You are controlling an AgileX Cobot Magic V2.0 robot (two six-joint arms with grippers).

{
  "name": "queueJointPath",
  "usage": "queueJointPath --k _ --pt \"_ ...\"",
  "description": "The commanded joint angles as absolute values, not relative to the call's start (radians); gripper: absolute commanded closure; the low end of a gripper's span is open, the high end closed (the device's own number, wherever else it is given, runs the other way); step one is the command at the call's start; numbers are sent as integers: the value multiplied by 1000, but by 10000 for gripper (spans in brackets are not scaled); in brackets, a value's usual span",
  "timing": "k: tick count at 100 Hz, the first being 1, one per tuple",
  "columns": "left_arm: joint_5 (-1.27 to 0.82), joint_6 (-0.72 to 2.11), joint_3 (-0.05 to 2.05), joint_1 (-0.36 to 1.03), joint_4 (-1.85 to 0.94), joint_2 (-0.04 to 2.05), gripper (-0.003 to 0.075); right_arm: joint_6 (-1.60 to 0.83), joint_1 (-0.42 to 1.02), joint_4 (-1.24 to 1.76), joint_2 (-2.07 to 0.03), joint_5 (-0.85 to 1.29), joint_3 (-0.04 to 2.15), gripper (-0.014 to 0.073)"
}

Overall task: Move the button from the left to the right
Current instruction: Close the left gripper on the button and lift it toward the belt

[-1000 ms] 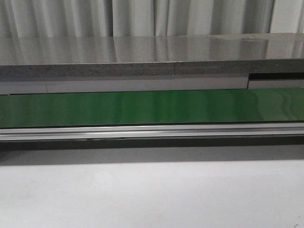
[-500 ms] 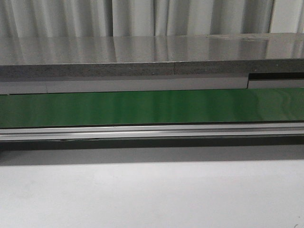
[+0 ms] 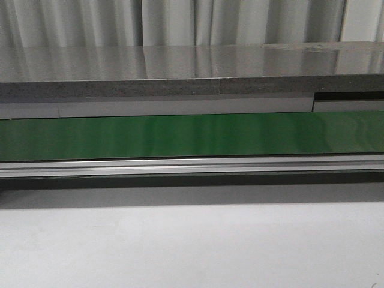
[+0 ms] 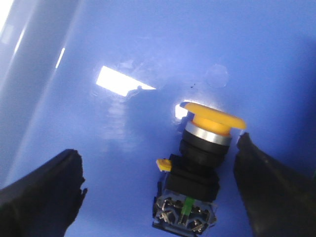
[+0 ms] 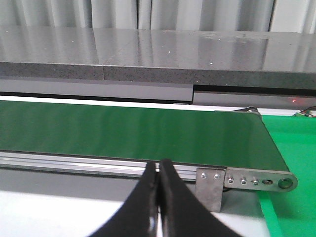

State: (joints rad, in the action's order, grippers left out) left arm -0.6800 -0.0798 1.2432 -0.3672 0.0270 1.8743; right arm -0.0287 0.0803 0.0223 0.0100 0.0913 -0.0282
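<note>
The button [image 4: 200, 165] shows only in the left wrist view. It lies on a glossy blue surface [image 4: 148, 49], with its round yellow mushroom cap [image 4: 212, 114], a silver collar, a black blocky body and a small yellow tab. My left gripper [image 4: 160, 170] is open, its two black fingers [image 4: 44, 192] wide apart on either side of the button; one finger is close beside the cap, and I cannot tell whether it touches. My right gripper [image 5: 158, 170] is shut and empty, over the white table in front of the conveyor. Neither gripper nor the button shows in the front view.
A green conveyor belt [image 3: 192, 135] with an aluminium rail [image 3: 192, 165] runs across the front view, behind the white table [image 3: 192, 246]. A grey stone ledge [image 3: 192, 72] and curtains lie behind. The belt's end roller bracket [image 5: 256, 180] and a green mat [image 5: 291, 148] show in the right wrist view.
</note>
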Motion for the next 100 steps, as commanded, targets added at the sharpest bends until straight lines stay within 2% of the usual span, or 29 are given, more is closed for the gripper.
queueJointPath --k 1,56,63,87,100 --pt "-664 -83 1273 -369 25 1846 122 -31 80 23 30 11 -10 660" --pt "-645 -52 1273 -369 -7 1926 139 -31 80 23 30 11 -10 660" --pt "-645 -52 1273 -369 -9 1934 197 -31 80 23 30 11 -10 660" --pt "-662 -52 1273 -369 -9 1956 522 -31 80 23 30 11 -10 660" --pt "-670 -52 1278 -369 -9 1948 612 -31 80 23 30 11 -10 660"
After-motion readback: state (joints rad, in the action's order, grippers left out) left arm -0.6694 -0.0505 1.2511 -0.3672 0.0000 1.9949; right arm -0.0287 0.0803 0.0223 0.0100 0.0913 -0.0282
